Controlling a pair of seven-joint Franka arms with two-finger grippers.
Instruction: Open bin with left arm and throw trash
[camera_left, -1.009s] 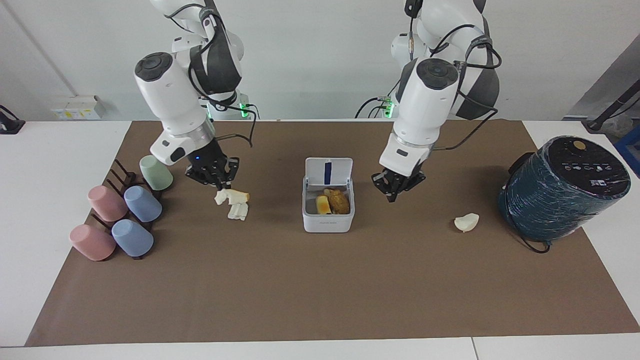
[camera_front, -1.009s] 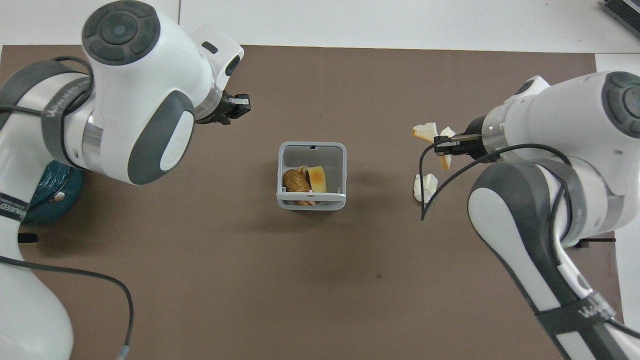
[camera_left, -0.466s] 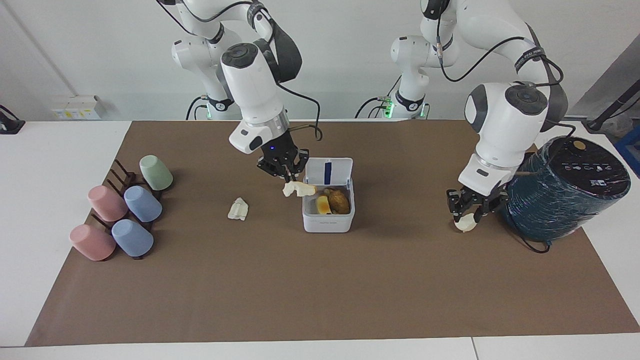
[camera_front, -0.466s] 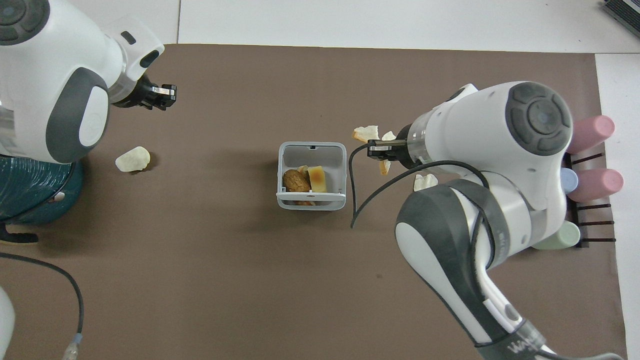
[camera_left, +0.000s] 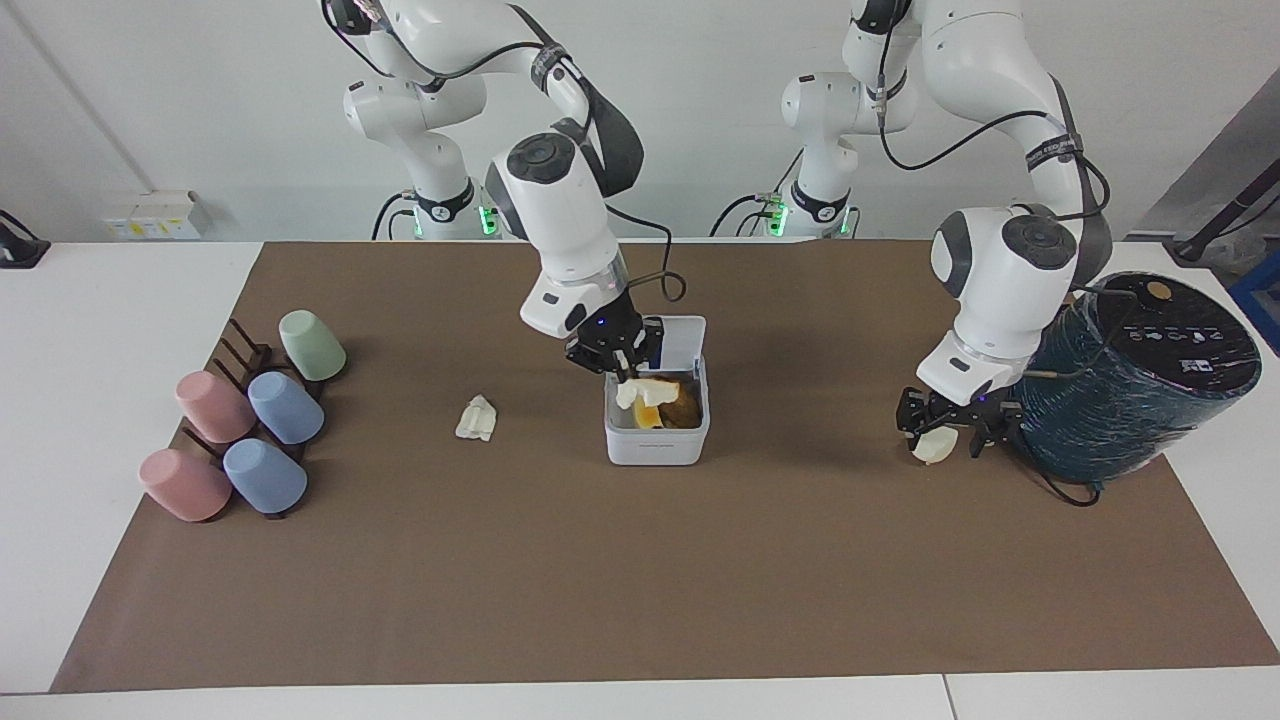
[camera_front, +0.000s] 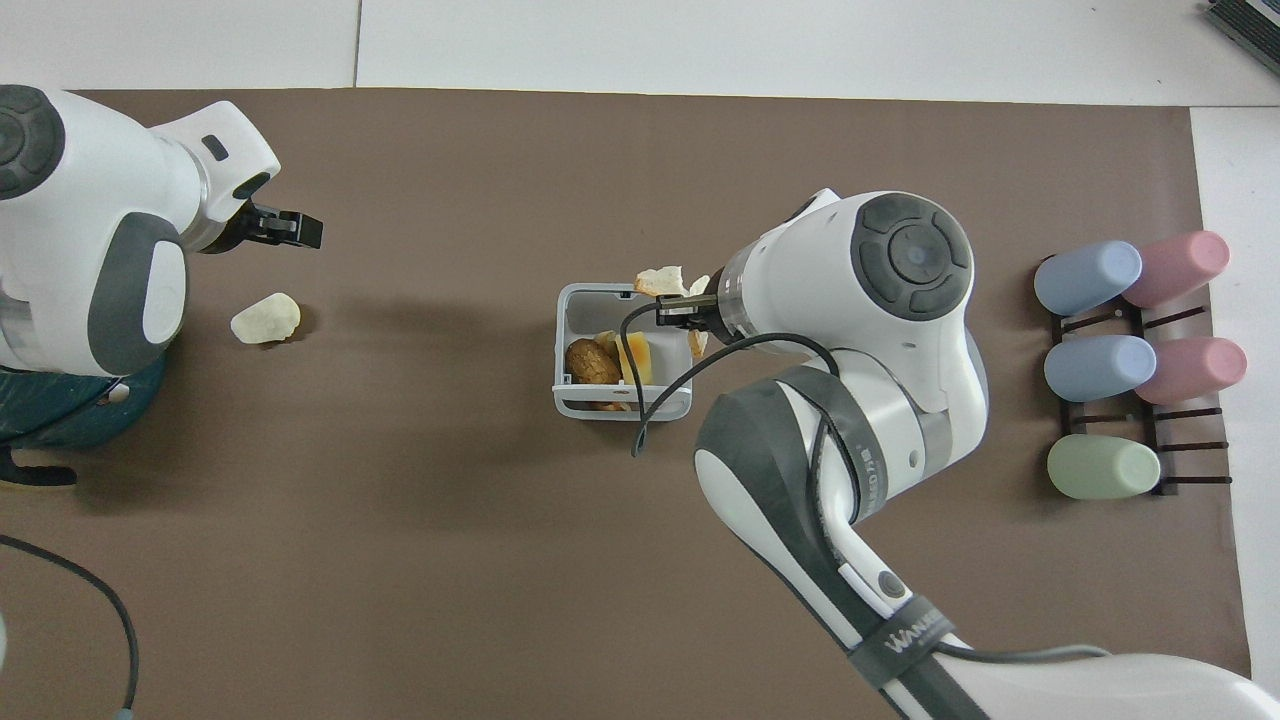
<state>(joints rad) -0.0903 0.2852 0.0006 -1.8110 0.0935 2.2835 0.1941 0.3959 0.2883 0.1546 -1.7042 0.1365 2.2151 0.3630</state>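
Since half a second ago, right gripper (camera_left: 626, 372) has carried its scrap (camera_left: 640, 389) from beside the bin to over the open bin (camera_left: 655, 437); left gripper (camera_left: 940, 432) has dropped lower toward the wedge scrap (camera_left: 935, 446).

Nearest the robots: bin lid (camera_left: 672, 340) is standing open, upright at the bin's edge closest to the robots. Right arm is coming in from its base and reaching over the bin; jaws are pinching the pale scrap, which is hanging just above the food pieces (camera_left: 673, 405) lying inside. Overhead, part of that scrap (camera_front: 660, 281) is sticking out past the bin's rim.

Bin is sitting mid-table on the brown mat (camera_left: 640, 580).

Crumpled scrap (camera_left: 477, 418) is lying on the mat between the bin and the cup rack (camera_left: 250, 410), toward the right arm's end, untouched.

Toward the left arm's end: left gripper is hovering near the wedge scrap, jaws spread, just beside the dark teal cylinder (camera_left: 1125, 385). The fingers are not touching the scrap. Overhead, the gripper (camera_front: 290, 228) is showing higher than the wedge (camera_front: 265, 318).

Five cups are lying tipped on the rack.
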